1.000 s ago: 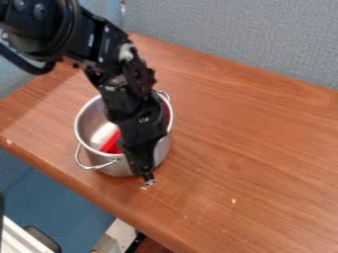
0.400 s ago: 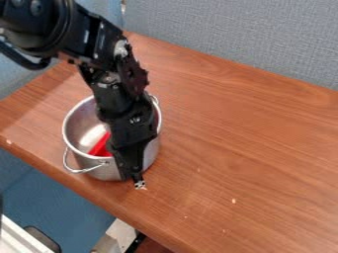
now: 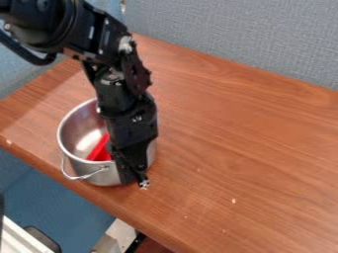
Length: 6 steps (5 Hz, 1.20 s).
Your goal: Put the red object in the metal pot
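Observation:
The metal pot (image 3: 79, 138) stands near the table's front left edge, with a loop handle (image 3: 82, 175) facing the front. Inside it the red object (image 3: 99, 146) sits near the pot's middle, partly hidden by the arm. My black gripper (image 3: 136, 168) points straight down over the pot's front right rim and looks shut. Its lowest tip (image 3: 142, 182) reaches the table just outside the pot. The arm hides whether the jaws pinch the rim or the red object.
The wooden table (image 3: 238, 128) stretches to the right and back of the pot. Its front edge (image 3: 106, 203) runs close below the pot, with a drop to the floor beyond. A grey-blue wall stands behind.
The pot, with the red object in it, has slid down-left toward the table's front edge, and the arm has shifted slightly the same way. The gripper stays shut.

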Each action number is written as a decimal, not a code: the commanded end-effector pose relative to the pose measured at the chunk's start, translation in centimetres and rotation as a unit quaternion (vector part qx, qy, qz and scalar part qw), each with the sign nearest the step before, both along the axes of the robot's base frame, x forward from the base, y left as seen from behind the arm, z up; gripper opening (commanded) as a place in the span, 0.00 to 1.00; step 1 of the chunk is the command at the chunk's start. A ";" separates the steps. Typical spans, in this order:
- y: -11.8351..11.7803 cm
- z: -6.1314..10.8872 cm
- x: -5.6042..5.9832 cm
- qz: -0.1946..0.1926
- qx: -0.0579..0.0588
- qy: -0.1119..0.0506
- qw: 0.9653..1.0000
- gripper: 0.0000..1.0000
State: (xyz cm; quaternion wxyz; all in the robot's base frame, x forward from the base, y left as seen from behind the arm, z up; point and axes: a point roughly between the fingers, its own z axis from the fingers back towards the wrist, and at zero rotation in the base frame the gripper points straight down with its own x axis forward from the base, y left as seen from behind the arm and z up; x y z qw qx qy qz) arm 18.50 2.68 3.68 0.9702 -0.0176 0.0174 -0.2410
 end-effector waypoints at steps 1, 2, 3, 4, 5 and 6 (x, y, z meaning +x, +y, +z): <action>-0.2 0.3 -1.2 0.021 -0.004 0.029 0.999 0.00; 0.1 1.4 -1.4 0.030 -0.001 0.022 0.999 0.00; 0.4 1.9 -2.0 0.043 -0.001 0.018 0.999 0.00; 0.7 2.6 -2.5 0.054 0.003 0.011 0.998 0.00; 1.2 3.1 -2.4 0.072 -0.003 0.010 0.997 1.00; 1.4 2.1 -1.9 0.061 0.007 -0.004 0.998 1.00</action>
